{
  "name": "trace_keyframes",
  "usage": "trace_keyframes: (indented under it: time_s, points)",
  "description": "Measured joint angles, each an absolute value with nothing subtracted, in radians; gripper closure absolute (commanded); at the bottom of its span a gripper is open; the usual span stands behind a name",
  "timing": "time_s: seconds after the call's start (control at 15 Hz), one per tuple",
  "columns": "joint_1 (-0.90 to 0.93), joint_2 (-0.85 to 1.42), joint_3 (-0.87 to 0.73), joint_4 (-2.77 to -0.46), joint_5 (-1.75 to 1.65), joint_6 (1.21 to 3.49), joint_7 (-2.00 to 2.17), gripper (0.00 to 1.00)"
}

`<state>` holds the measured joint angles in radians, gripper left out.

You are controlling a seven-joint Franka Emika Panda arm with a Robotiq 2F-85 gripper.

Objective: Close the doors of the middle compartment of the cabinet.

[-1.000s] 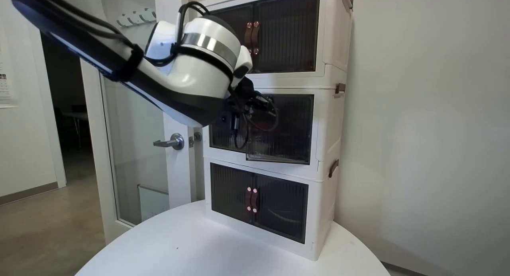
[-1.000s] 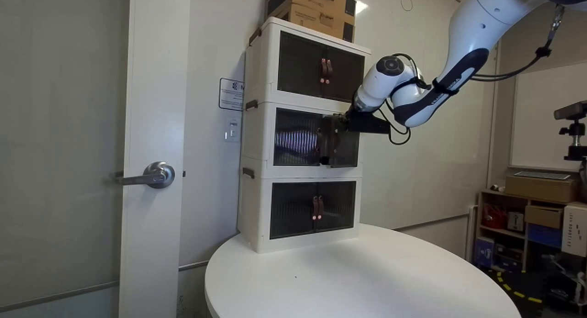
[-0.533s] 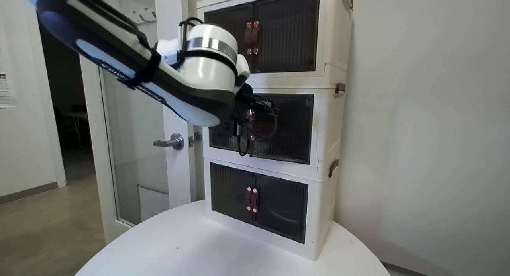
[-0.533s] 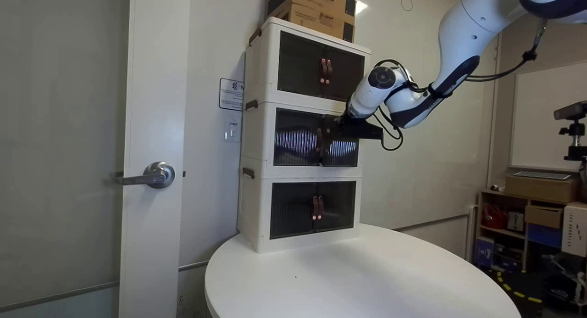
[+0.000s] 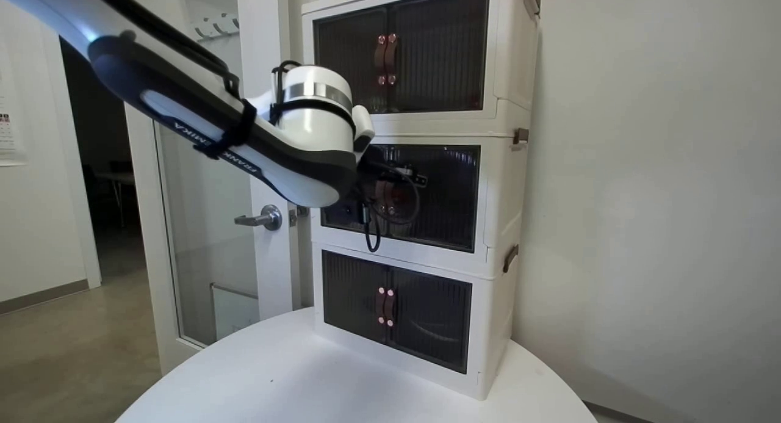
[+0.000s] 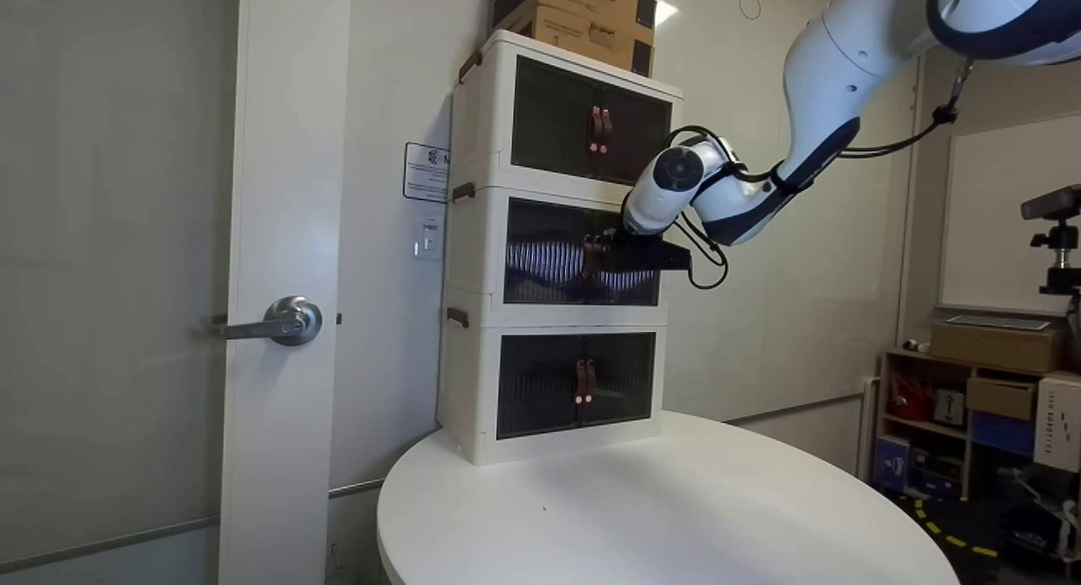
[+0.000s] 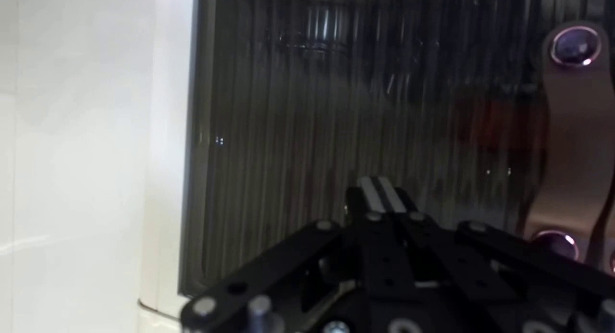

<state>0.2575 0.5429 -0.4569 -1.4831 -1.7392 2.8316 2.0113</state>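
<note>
Two fingers of the gripper point(image 7: 382, 192) meet, holding nothing. In the wrist view a door point(image 7: 331, 124) lies at twelve o'clock, contact unclear, its handle point(image 7: 576, 136) toward three, running twelve to six. Both doors point(image 6: 567, 274) of the middle compartment point(image 6: 574, 316) look flush, so retreat likely follows.

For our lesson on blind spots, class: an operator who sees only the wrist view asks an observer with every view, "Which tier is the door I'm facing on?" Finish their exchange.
Observer: That door belongs to the middle compartment of three.
Operator: And what lies just beyond my picture's right edge?
Observer: The other door, which looks closed in an exterior view.
Operator: Is anything on top of the cabinet?
Observer: Yes, at least one cardboard box, seen in an exterior view.
</note>
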Motion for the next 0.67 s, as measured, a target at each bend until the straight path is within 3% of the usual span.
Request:
trace_keyframes:
  time_s: [0.07,0.13,0.27,0.47,0.67]
  points:
    - [0.258,0.551,-0.456,-1.480,-1.739,2.825,2.011,1.00]
    - [0.258,0.555,-0.455,-1.480,-1.739,2.821,2.011,0.74]
    - [0.257,0.556,-0.453,-1.485,-1.733,2.824,2.005,0.68]
    - [0.248,0.532,-0.448,-1.520,-1.613,2.892,1.881,0.44]
    - [0.138,0.416,-0.293,-1.653,-1.534,2.919,1.679,0.23]
